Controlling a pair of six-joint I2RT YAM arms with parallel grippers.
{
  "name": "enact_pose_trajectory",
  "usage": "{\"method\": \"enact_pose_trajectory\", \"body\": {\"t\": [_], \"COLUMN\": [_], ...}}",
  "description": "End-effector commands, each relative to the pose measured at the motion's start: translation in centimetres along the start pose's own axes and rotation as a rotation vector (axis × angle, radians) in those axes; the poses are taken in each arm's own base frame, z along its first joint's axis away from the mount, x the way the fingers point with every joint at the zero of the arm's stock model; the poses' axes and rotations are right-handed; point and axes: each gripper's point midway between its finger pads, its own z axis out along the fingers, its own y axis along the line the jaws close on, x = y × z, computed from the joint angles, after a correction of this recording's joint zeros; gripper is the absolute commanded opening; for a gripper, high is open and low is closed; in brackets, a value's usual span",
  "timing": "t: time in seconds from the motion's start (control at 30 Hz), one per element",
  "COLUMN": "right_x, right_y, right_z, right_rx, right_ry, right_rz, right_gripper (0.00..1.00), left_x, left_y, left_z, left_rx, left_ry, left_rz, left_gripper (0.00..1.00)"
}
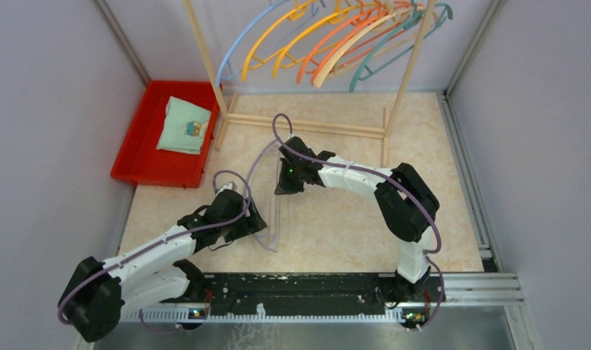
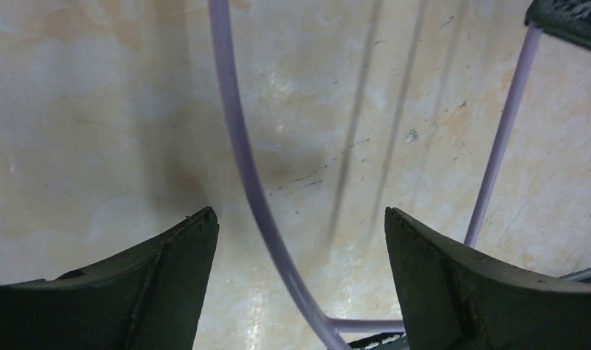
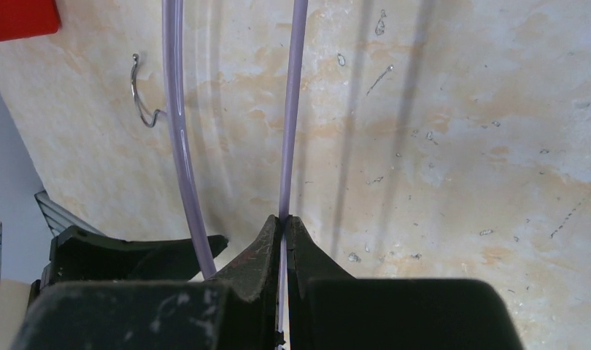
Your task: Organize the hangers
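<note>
- Lavender plastic hanger, thin and curved, is the one in play. It sits between the two arms over the beige marbled tabletop, well apart from the pale wooden rack.
- right gripper: jaws together, clamped on the hanger's straight bottom bar. A tip pinch looks like the sensible hold on a bar this slim.
- left gripper: jaws apart, nothing pinched. The hanger's curved shoulder runs through the gap, nearer the finger on that view's left. As far as I can tell it touches neither finger.
- My read: the left is lined up to close on the shoulder for a second hold or a handover, so the hanger doesn't swing on a single pinch point.
- Shadows on the tabletop lie offset from the hanger in both wrist views, so it's probably held off the surface rather than lying flat.
- Its small metal hook is free and sits at the middle of the curved shoulder, across from the bar the right gripper holds.
- Other plastic hangers (light blue, yellow, orange, peach, teal) hang fanned along the rack's top rail.
- Red plastic bin with a folded pale green cloth stands left of the rack, not involved.
- Only loose hanger I see. Next move likely needs the hook turned up toward the rail.
</note>
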Motion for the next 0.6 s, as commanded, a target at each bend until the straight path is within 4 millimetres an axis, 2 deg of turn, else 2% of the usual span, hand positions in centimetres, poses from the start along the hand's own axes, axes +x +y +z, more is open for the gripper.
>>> {"method": "enact_pose_trajectory", "body": {"t": [0.0,0.13,0.2,0.4,0.57], "right_x": [-1.9,-1.8,-1.9,-2.3,-2.0], "right_y": [3.8,4.1,4.3,3.9,3.6], "right_z": [-3.3,-3.6,-3.7,-3.8,-3.7], "right_rx": [-0.113,-0.129,-0.135,-0.139,-0.141], "right_ry": [-0.051,-0.043,-0.045,-0.041,-0.029], "right_rz": [-0.014,-0.014,-0.013,-0.005,-0.007], "right_gripper": [0.00,0.00,0.00,0.00,0.00], "left_x": [-1.0,-0.9,-1.3,-3.1,-3.9], "left_y": [-2.7,-3.3,-3.9,-5.2,-5.1], "left_z": [0.5,0.6,0.3,-1.4,-2.0], "left_rx": [0.080,0.091,0.114,0.180,0.179], "left_ry": [-0.008,0.007,-0.005,-0.089,-0.132], "left_rz": [-0.013,-0.042,-0.059,-0.111,-0.119], "left_gripper": [0.89,0.88,0.84,0.56,0.36]}}
